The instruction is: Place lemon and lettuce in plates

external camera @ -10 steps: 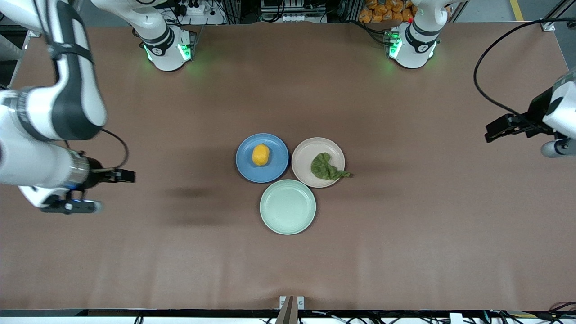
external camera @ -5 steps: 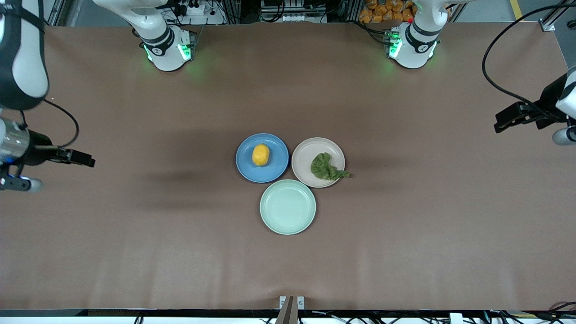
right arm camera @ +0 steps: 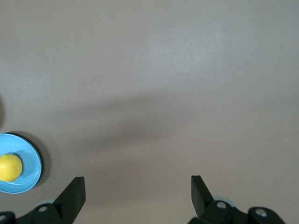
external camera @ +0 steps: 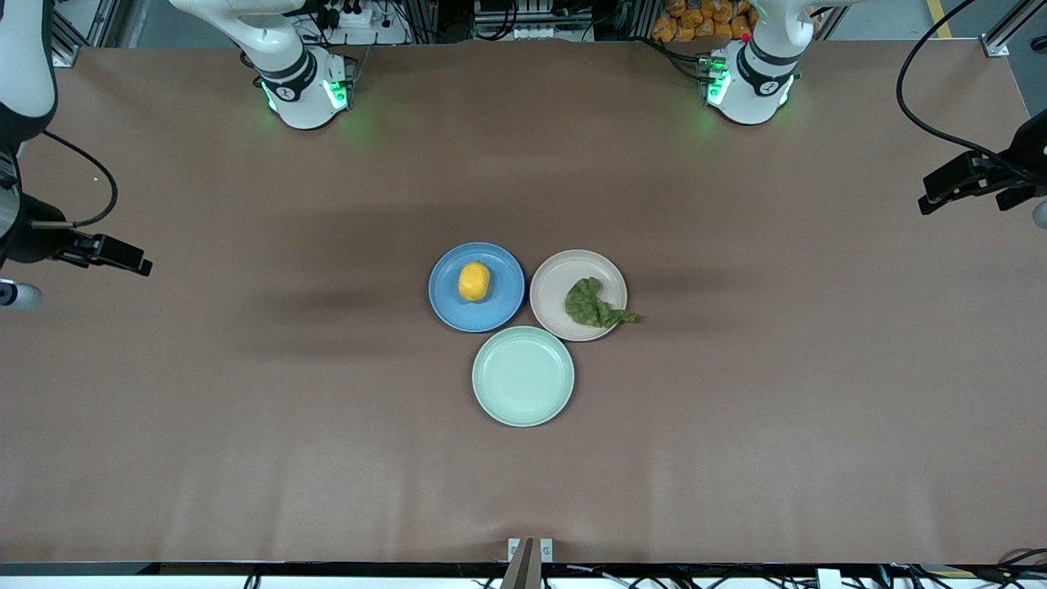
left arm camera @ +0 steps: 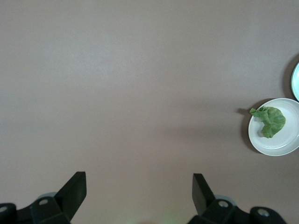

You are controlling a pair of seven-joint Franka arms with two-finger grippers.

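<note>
The lemon [external camera: 474,281] lies in the blue plate [external camera: 503,298] at the table's middle. The lettuce [external camera: 590,304] lies in the pale beige-pink plate [external camera: 556,282] beside it, with its pointed tip hanging over the rim. My left gripper [left arm camera: 139,186] is open and empty, up in the air over bare table near the left arm's end; its wrist view shows the lettuce [left arm camera: 268,120] in its plate [left arm camera: 280,147]. My right gripper [right arm camera: 138,186] is open and empty over bare table near the right arm's end; its wrist view shows the lemon [right arm camera: 9,167] in the blue plate [right arm camera: 28,172].
An empty pale mint-green plate [external camera: 523,376] sits nearer to the front camera, touching the other two plates. The brown table [external camera: 777,425] spreads wide on all sides of the plates.
Both arms have drawn back from the plates toward their own ends of the table, almost leaving the front view. The lemon, lettuce and plates have not moved.
</note>
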